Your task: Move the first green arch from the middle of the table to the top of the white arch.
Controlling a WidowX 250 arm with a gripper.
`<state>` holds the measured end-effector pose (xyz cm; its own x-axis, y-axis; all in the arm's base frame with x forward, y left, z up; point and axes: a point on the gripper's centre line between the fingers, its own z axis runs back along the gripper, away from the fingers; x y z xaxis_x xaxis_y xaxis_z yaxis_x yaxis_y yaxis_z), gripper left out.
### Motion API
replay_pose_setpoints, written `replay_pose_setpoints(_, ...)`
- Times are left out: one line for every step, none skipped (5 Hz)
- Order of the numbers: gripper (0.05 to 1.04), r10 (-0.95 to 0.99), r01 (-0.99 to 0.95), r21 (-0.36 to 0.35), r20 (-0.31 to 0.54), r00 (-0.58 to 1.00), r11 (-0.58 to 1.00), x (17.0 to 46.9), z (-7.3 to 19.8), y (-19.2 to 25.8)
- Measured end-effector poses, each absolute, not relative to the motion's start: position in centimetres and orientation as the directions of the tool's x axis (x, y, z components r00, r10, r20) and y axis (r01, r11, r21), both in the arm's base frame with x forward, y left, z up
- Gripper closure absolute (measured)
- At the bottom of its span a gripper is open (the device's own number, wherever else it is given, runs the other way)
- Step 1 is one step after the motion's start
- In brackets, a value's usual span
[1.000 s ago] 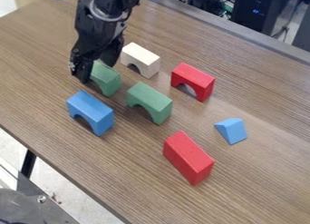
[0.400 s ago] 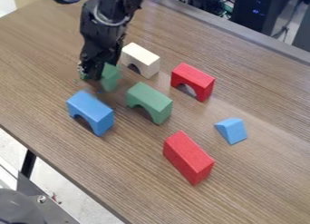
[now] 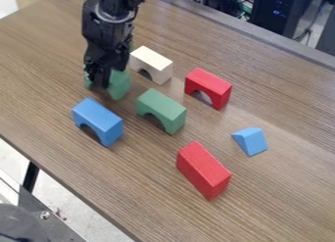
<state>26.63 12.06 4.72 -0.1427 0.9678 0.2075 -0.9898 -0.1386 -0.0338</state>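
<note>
The gripper (image 3: pixel 99 79) hangs at the upper left, low over the first green arch (image 3: pixel 119 84) and in front of its middle. Green shows on both sides of the gripper, more on the right. This arch appears to stand upright near the table; whether it touches the table is hard to tell. The white arch (image 3: pixel 152 64) stands upright just to the right and behind, with its top bare. Nearer the middle stands a second green arch (image 3: pixel 161 110), also upright.
On the wooden table (image 3: pixel 85 157) a blue arch (image 3: pixel 97 121) stands in front of the gripper. A red arch (image 3: pixel 208 87) is right of the white one. Farther right is a blue wedge (image 3: pixel 251 141), and in front of the red arch is a red block (image 3: pixel 203 170).
The gripper has turned and looks narrower, and it now crosses the middle of the first green arch, baring green on its left. The other blocks have not moved.
</note>
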Motion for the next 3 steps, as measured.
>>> replay_pose_setpoints(0.535,0.964,-0.993,-0.055,0.238,-0.115,-0.104,27.0,8.2,12.3)
replay_pose_setpoints(0.535,0.956,-0.999,-0.025,0.29,-0.035,-0.029,27.3,9.2,11.3)
replay_pose_setpoints(0.535,0.945,-0.998,-0.027,0.323,0.051,0.063,28.3,9.4,9.5)
